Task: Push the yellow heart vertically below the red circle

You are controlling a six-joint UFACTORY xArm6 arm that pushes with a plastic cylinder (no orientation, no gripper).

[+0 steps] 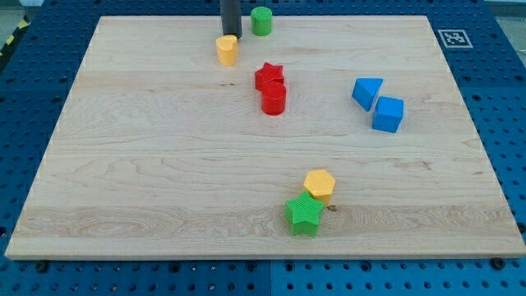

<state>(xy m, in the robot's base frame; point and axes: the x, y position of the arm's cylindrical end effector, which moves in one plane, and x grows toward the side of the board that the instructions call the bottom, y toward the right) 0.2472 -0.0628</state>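
Observation:
The yellow heart (227,49) lies near the view's top, left of centre. My tip (231,34) is right at its upper edge, touching or nearly touching it. The red circle (274,98) stands to the lower right of the heart, with a red star (269,76) pressed against its upper side. The heart is above and to the left of the red circle.
A green cylinder (261,20) sits at the top, right of my tip. A blue triangle (366,91) and a blue cube (388,113) lie at the right. A yellow hexagon (319,184) and a green star (304,214) touch near the bottom. The wooden board (123,164) rests on a blue perforated table.

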